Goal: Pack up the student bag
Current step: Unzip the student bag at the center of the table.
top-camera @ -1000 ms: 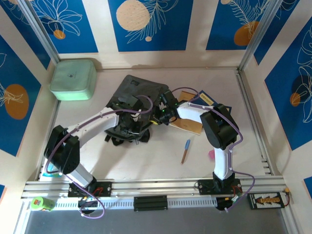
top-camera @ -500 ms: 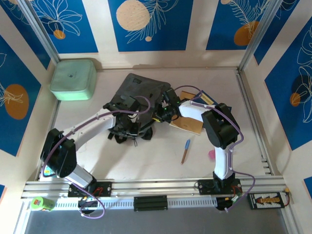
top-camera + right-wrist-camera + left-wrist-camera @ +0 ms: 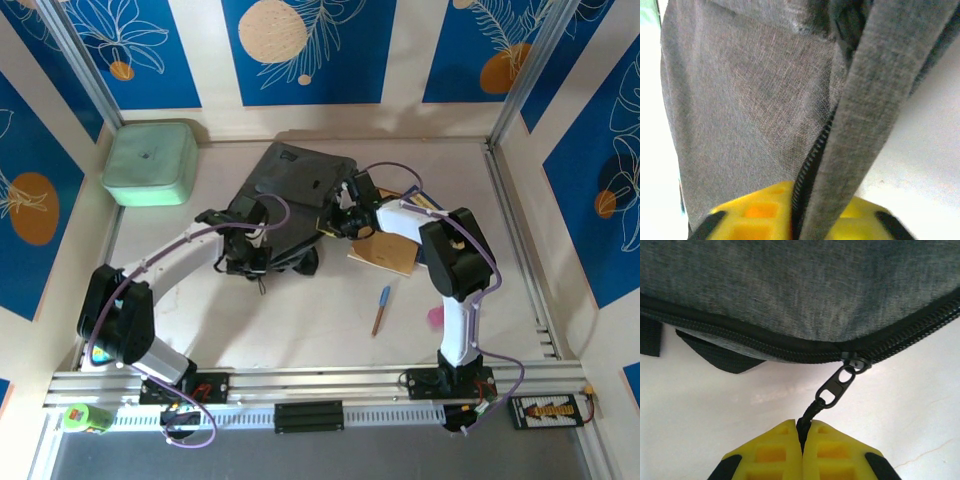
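Grey student bag (image 3: 285,190), contents hidden

The left arm (image 3: 170,252) stretches forward and inward, and the left gripper (image 3: 802,434) has its yellow fingers pressed together on the zip pull cord (image 3: 808,416). The right arm (image 3: 455,258) bends sharply leftward at the elbow. The right gripper (image 3: 810,212) straddles a fabric edge of the student bag (image 3: 740,100); whether it actually pinches is unclear.
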